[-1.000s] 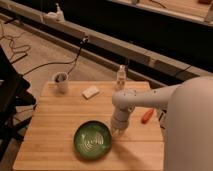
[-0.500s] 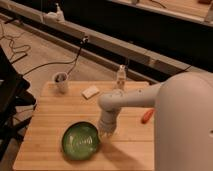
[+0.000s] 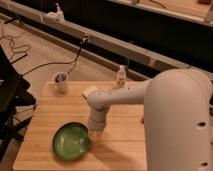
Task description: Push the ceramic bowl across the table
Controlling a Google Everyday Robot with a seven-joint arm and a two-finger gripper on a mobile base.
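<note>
The green ceramic bowl (image 3: 71, 141) sits on the bamboo table (image 3: 125, 140) near its front left part. My gripper (image 3: 95, 131) points down at the bowl's right rim and touches or nearly touches it. My white arm reaches in from the right across the table.
A small white mug (image 3: 61, 82) stands at the table's back left corner. A pale flat object (image 3: 90, 92) lies behind the gripper. A small bottle (image 3: 121, 75) stands at the back edge. An orange object is mostly hidden behind my arm at the right.
The gripper has moved left across the table, and the bowl has slid left and slightly forward with it.
</note>
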